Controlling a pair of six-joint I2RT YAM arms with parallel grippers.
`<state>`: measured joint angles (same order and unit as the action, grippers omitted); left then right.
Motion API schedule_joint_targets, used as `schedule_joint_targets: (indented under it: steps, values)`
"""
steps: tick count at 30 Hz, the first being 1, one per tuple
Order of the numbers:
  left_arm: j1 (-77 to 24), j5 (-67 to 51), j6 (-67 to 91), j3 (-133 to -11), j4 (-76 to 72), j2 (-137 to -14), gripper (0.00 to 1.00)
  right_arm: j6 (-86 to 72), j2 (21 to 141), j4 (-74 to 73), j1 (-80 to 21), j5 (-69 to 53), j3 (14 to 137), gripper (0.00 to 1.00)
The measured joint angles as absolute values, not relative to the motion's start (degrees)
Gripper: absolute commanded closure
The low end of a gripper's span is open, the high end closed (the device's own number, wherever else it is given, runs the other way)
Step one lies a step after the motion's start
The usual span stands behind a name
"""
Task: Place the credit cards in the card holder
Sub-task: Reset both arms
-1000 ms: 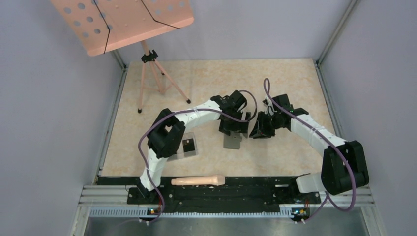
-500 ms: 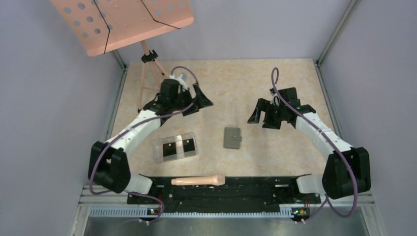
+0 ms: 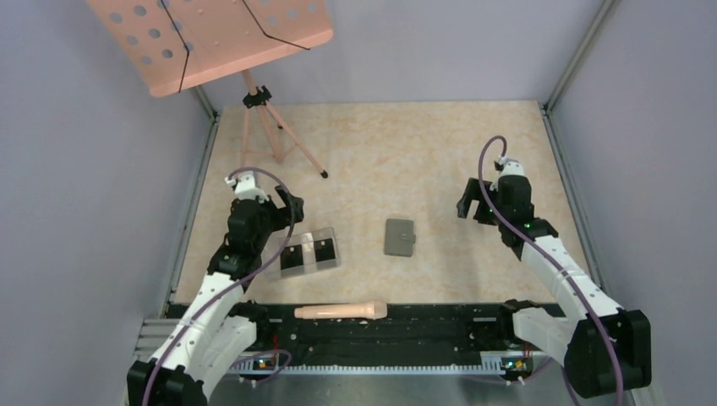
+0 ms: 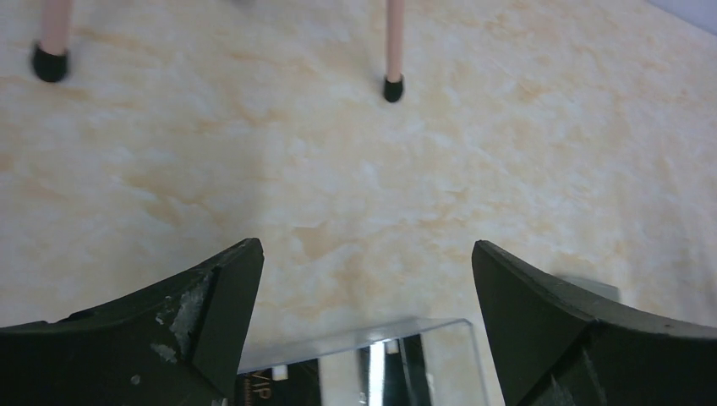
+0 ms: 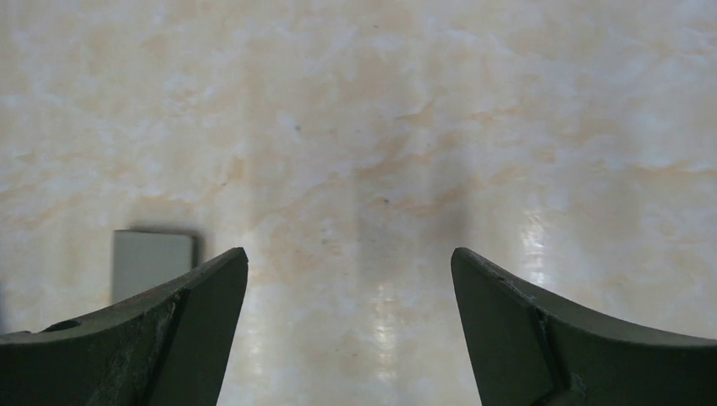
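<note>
The gray wallet point(image 3: 400, 238) lies folded shut near the middle of the surface point(image 3: 380, 152), somewhat closer to the near edge, with nothing touching it. Two black cards point(image 3: 292, 259) lie side by side inside a clear box point(image 3: 306, 252) toward the near-left corner, well apart from the wallet. The left end effector point(image 4: 365, 254) is spread wide and empty, and its wrist view shows the far end of the box between its fingers. The right end effector point(image 5: 348, 254) is also wide and empty, toward the right edge, with the wallet off to its left. A pink music stand point(image 3: 211, 38) stands at the far-left corner.
</note>
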<state>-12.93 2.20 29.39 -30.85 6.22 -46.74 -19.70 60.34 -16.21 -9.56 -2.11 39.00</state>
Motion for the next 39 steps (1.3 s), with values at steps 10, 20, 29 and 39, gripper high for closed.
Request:
schedule_joint_targets:
  steps: [10,20,29,39]
  values:
    - [-10.39,15.66,12.56,-16.88,-12.29,-49.65,0.01,-8.05,54.22,15.62,-8.51,11.53,12.19,0.01]
    - [-5.19,12.53,3.07,-15.7,-33.63,-71.16,0.01,-6.55,68.16,37.45,-3.51,11.81,10.63,0.01]
    - [2.04,8.4,2.02,-18.48,-50.81,-83.85,0.01,-4.89,80.68,51.77,-0.93,9.58,14.24,0.01]
    - [2.85,8.29,2.66,-18.41,-54.06,-83.88,0.01,-3.51,81.93,63.9,-0.93,7.29,9.74,0.01]
